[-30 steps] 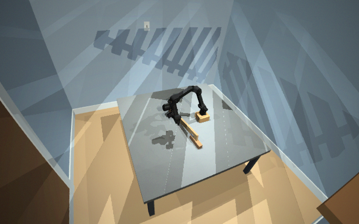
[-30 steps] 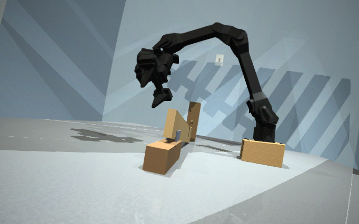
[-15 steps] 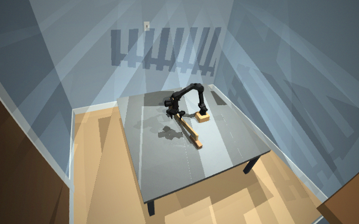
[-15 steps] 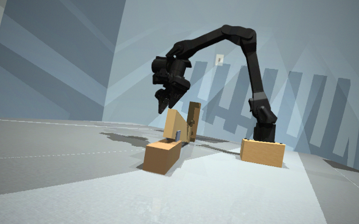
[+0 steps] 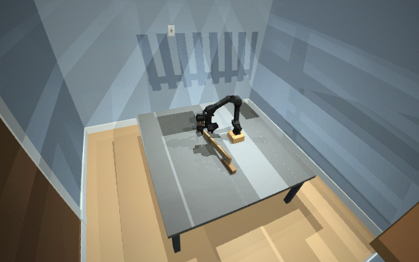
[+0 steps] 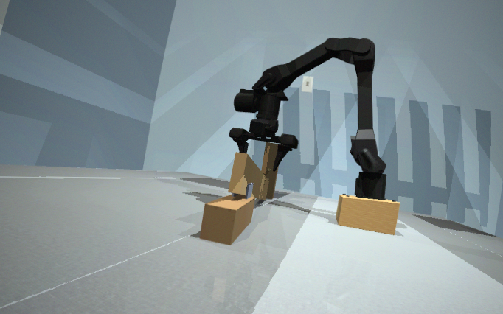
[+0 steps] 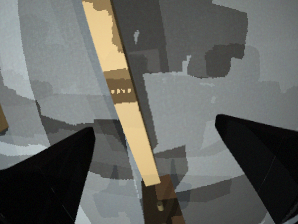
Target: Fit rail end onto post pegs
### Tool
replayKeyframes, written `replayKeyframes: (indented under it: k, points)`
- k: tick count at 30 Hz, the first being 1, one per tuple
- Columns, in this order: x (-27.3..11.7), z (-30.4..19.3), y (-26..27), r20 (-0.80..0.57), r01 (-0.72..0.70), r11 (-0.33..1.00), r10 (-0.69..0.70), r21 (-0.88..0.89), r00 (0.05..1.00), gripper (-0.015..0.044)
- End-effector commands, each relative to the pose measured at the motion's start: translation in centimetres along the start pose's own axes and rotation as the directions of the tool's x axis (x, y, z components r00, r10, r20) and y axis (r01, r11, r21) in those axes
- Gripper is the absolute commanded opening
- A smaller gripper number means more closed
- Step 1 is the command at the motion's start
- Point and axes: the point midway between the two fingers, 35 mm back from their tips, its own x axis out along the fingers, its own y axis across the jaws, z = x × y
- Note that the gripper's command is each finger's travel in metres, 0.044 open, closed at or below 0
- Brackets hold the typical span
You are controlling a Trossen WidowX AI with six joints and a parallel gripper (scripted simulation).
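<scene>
The long wooden rail (image 5: 217, 149) (image 6: 239, 171) (image 7: 131, 120) has its far end in the grey bracket (image 6: 249, 190) on the low footboard block (image 5: 231, 168) (image 6: 216, 225). Its near end is low in front of the brown post (image 5: 199, 124) (image 6: 271, 188) (image 7: 170, 193). In the wrist view one peg (image 7: 160, 205) shows on the post, just past the rail's end; the other peg and the holes cannot be made out. My gripper (image 6: 259, 161) (image 7: 157, 127) is open and empty, pointing down above the rail near the post. The rail runs between the fingers' sides in the wrist view, nearer the left finger.
My arm's wooden base block (image 5: 236, 138) (image 6: 368, 215) stands on the table (image 5: 211, 195) to one side of the rail. The post rises close to the gripper. Shadows of the arm fall on the table around the rail.
</scene>
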Motion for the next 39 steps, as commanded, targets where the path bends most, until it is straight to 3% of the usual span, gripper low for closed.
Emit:
replayKeyframes:
  k: [1, 39]
  points:
    - [0.2, -1.6, 1.5, -0.064, -0.019, 0.985, 0.008, -0.170, 0.998, 0.0440]
    - [5.1, -1.9, 1.4, -0.064, -0.019, 0.985, 0.008, -0.170, 0.998, 0.0440]
